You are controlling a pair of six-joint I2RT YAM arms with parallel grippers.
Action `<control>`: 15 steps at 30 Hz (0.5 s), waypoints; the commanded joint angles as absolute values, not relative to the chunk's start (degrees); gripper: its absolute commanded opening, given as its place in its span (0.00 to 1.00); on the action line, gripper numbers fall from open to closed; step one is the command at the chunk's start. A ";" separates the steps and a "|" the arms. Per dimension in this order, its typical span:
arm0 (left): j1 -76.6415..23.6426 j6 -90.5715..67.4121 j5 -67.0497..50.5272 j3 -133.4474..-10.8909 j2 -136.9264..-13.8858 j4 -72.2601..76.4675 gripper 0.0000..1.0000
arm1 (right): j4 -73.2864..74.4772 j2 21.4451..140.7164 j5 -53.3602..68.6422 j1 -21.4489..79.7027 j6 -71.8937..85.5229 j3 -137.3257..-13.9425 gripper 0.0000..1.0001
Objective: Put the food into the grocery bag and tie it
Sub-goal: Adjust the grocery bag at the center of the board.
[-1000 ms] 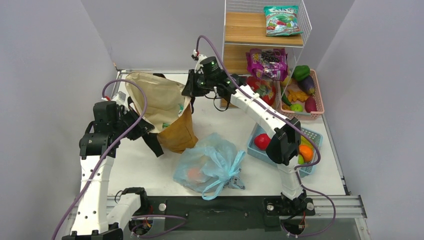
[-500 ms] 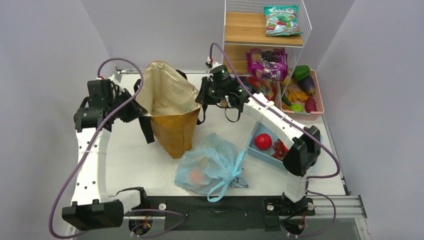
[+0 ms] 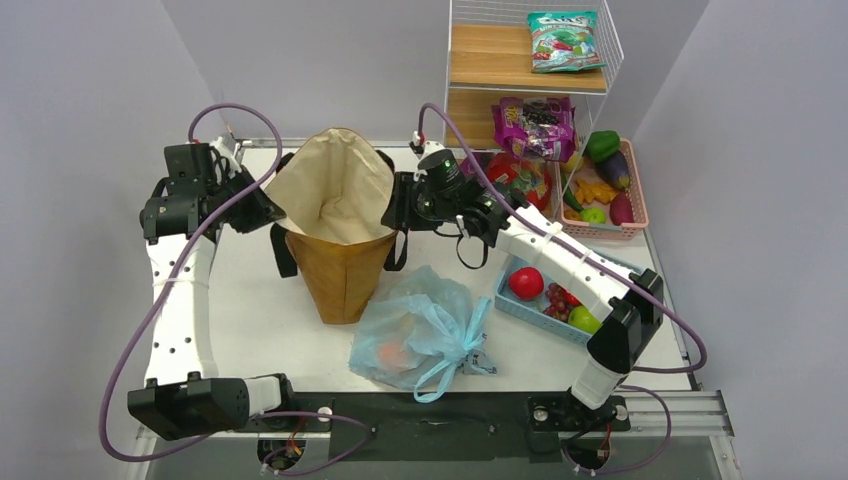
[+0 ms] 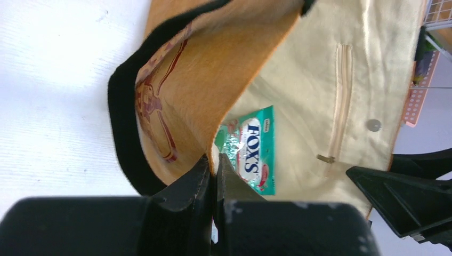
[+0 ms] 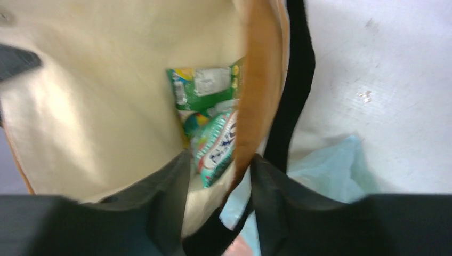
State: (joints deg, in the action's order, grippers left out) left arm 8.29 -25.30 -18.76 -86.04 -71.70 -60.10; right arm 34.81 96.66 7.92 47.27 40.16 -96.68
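Note:
The light blue grocery bag [image 3: 420,328] lies on the table's front middle with its handles knotted; an orange food item [image 3: 390,352] shows through it. A corner of it also shows in the right wrist view [image 5: 330,165]. My left gripper [image 3: 268,212] is shut on the left rim of the tan tote [image 3: 340,270], as the left wrist view [image 4: 214,162] shows. My right gripper [image 3: 393,212] is at the tote's right rim. In the right wrist view [image 5: 219,160] its jaws stand apart with the rim and a black strap between them.
The tote stands upright just behind the grocery bag, with candy packets [image 4: 255,149] inside. A blue basket [image 3: 505,292] at the right holds a red fruit [image 3: 526,282], dark grapes and a green fruit [image 3: 583,318]. A pink basket [image 3: 637,200] and a wire shelf [image 3: 530,60] stand at the back right.
Both arms have swung the tote from a tilt at the back left to upright, nearer the middle, with its mouth spread wide. The grocery bag has not moved.

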 commanded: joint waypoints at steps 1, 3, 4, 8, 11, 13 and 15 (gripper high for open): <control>9.18 -22.24 -19.66 -93.19 -72.33 -57.90 0.00 | 36.18 92.86 6.52 46.85 37.98 -100.63 0.54; 9.22 -22.15 -20.05 -93.12 -72.17 -58.14 0.00 | 37.91 91.48 4.26 46.87 36.68 -101.08 0.65; 9.18 -22.08 -20.04 -92.80 -71.83 -58.07 0.02 | 38.57 90.28 3.80 46.79 36.36 -100.95 0.67; 9.17 -21.91 -18.29 -92.10 -70.52 -57.97 0.07 | 40.08 86.34 3.12 46.50 35.37 -99.27 0.74; 9.25 -21.73 -17.01 -91.71 -70.47 -58.36 0.07 | 41.44 83.29 2.42 46.41 34.95 -98.36 0.76; 9.40 -21.71 -16.62 -91.11 -70.56 -58.47 0.04 | 44.66 80.94 0.80 46.38 34.38 -98.64 0.78; 9.55 -22.02 -16.49 -90.28 -70.39 -58.15 0.02 | 47.63 78.21 -2.95 46.36 34.47 -98.26 0.82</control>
